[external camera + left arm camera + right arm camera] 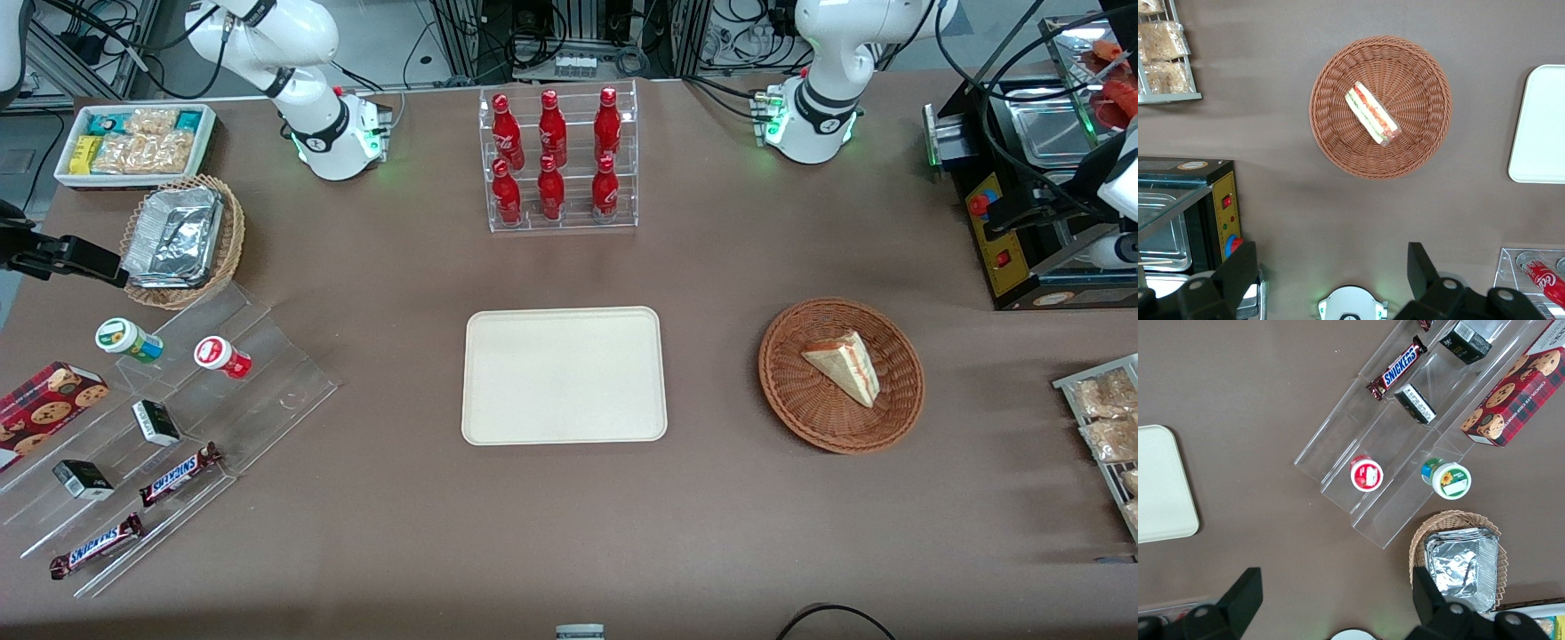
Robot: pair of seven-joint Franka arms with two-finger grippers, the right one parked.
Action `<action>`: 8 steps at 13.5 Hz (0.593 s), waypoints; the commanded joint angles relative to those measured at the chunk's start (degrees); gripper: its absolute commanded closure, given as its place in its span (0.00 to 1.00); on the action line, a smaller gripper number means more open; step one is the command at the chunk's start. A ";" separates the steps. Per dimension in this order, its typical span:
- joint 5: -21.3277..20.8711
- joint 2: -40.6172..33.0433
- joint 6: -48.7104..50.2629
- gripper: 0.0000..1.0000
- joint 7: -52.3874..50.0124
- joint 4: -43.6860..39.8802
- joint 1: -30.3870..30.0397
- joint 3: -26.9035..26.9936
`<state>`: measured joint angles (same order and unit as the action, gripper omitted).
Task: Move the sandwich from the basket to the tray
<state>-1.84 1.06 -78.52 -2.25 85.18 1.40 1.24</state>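
Note:
The sandwich (845, 364), a pale wedge with red, pink and green filling, lies in the round reddish-brown basket (782, 391). The left wrist view shows the sandwich (1371, 113) cut edge up in the basket (1331, 133). The cream-white tray (563, 375) lies bare at the table's middle, beside the basket; one end of it shows in the left wrist view (1541, 127). My left gripper (1330, 257) is open and empty, high above the table. In the front view it (1009, 213) hangs over the black appliance, farther from the camera than the basket.
A clear rack of red bottles (560, 160) stands farther back than the tray. A black appliance (1022, 258) and a wire rack of snack packets (1102, 418) flank the basket at the working arm's end. Acrylic steps with snacks (160, 418) and a foil-filled basket (182, 240) lie toward the parked arm's end.

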 commanded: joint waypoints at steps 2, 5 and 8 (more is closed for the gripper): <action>-0.45 0.34 1.00 0.01 1.72 -1.24 -0.87 -0.72; -0.71 1.92 0.38 0.01 1.11 -1.07 -0.87 -0.72; -0.62 4.99 -2.67 0.01 0.67 1.20 -1.14 1.03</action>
<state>-2.02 3.78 -79.08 -1.70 85.52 1.02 1.64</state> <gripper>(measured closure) 0.004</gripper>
